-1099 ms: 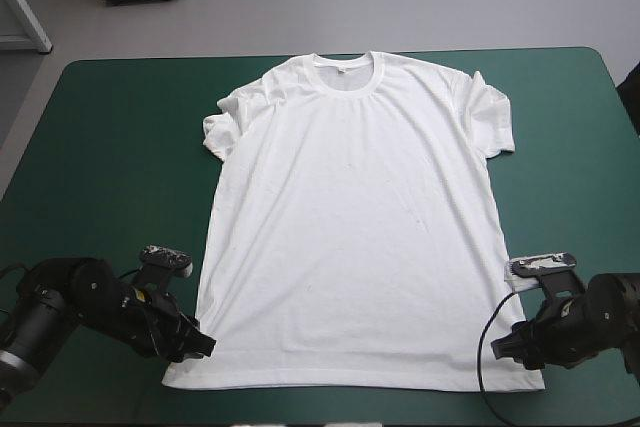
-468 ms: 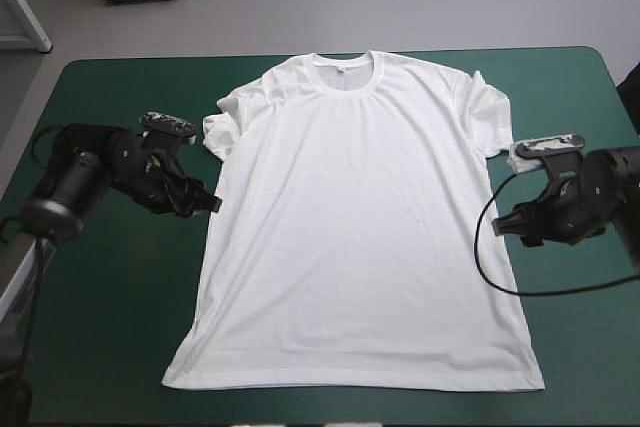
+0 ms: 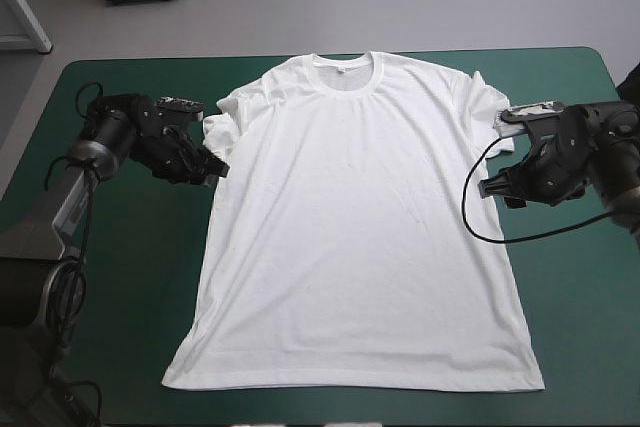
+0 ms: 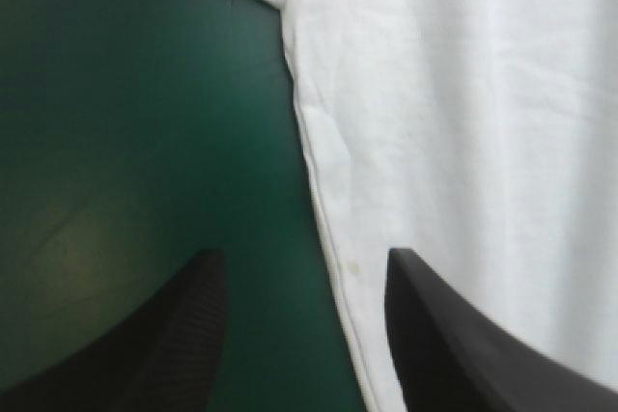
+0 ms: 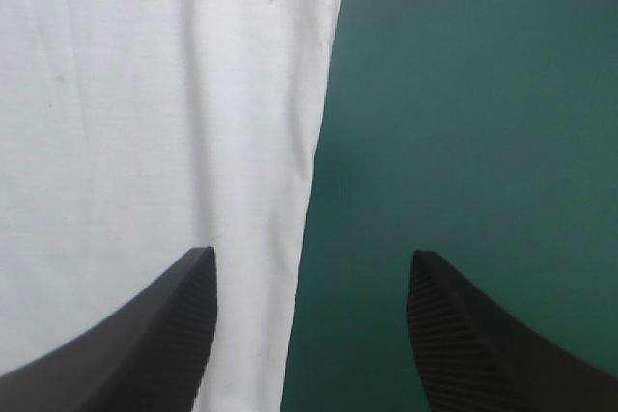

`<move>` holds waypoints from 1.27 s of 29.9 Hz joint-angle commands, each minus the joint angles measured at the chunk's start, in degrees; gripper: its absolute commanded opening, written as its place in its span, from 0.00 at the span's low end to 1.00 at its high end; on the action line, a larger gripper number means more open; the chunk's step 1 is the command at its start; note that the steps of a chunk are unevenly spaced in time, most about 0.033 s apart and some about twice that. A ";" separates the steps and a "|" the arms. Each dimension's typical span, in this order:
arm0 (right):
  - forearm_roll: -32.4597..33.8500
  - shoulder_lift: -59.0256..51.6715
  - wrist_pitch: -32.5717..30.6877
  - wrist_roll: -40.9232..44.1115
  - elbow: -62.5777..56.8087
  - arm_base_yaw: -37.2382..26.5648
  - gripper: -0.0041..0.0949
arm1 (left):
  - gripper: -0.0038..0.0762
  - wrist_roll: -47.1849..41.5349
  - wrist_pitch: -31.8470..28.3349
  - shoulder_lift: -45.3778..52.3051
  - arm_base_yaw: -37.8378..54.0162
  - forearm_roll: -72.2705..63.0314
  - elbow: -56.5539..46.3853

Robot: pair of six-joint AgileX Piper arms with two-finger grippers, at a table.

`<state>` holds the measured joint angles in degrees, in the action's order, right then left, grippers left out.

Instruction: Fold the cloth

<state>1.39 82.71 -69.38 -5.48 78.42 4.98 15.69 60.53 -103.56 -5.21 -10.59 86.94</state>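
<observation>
The T-shirt (image 3: 360,227) is lying flat on the cover (image 3: 120,277), collar far, while the left gripper (image 3: 217,169) and right gripper (image 3: 486,187) are each hovering well above a side edge below the sleeves (fingers apart, empty).

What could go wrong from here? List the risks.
1. Both grippers hover open above the side edges of the T-shirt. When they shut, the left gripper or the right gripper may pinch only the top layer, or slip off the edge.
2. The rumpled sleeve beside the left gripper may get dragged into the fold.
</observation>
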 commanded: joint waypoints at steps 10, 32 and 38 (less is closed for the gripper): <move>-2.34 5.31 2.00 -0.91 9.78 0.16 0.60 | 0.52 1.16 -0.84 -7.21 -3.26 -2.42 7.23; 1.00 13.11 4.75 -1.49 12.81 0.06 0.60 | 0.02 0.56 1.04 -11.73 -3.53 -1.13 7.23; 1.40 18.73 4.75 -1.49 16.27 0.06 0.60 | 0.02 0.56 3.21 -11.73 -3.53 -1.13 7.23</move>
<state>1.89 101.95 -66.13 -6.49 91.74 4.98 16.48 61.04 -116.42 -8.37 -8.87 93.64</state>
